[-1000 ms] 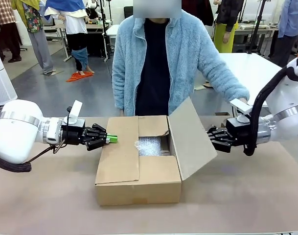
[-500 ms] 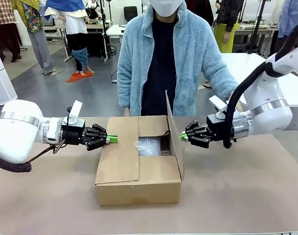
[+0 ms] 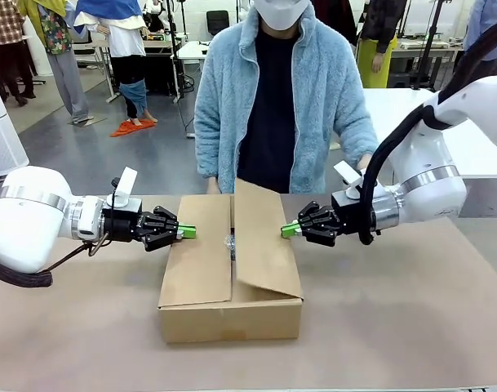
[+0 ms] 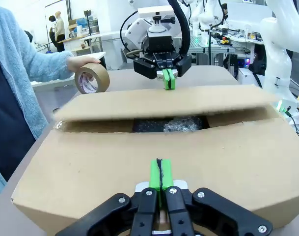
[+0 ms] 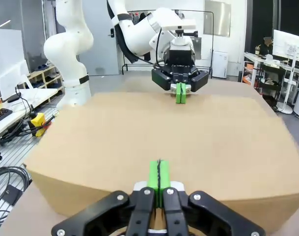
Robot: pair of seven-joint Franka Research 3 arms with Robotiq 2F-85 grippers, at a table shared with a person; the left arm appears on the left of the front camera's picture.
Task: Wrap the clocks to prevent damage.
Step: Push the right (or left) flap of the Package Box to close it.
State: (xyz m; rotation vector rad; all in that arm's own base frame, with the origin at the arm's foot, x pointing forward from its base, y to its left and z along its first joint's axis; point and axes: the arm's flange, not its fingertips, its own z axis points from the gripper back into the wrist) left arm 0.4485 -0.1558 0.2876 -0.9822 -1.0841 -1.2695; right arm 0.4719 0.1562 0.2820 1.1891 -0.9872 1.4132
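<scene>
The cardboard box (image 3: pixel 229 314) sits at the centre of the surface (image 3: pixel 395 327), its plain front wall nearest the camera. The left flap (image 3: pixel 201 261) lies flat. The left jaws, at the box's 9 o'clock edge, are closed on nothing, with the green pads together and their tips resting on that flap. The right flap (image 3: pixel 264 245) has changed position: a second ago it leaned outward towards 3 o'clock, half a second ago it stood upright, and it now lies over the opening with its far edge slightly raised. The right jaws have followed it in from 3 o'clock. They are also closed and empty, with the pad tips against the flap's outer edge. A narrow gap remains along the centre seam, and bubble wrap (image 4: pixel 183 124) shows through it. The clocks are not visible and are judged to be inside that wrap, within the box. Wrapping therefore appears complete, and the step in hand is closing the box for sealing. At 12 o'clock a person in a light blue fleece (image 3: pixel 313 98) stands against the far edge. The person's hand (image 4: pixel 80 62) holds a roll of brown packing tape (image 4: pixel 92 78) upright on the surface beside the box. The surface carries a plain brown covering. Behind it is an open workshop floor, a white table (image 3: pixel 411 106) and other people farther off.
</scene>
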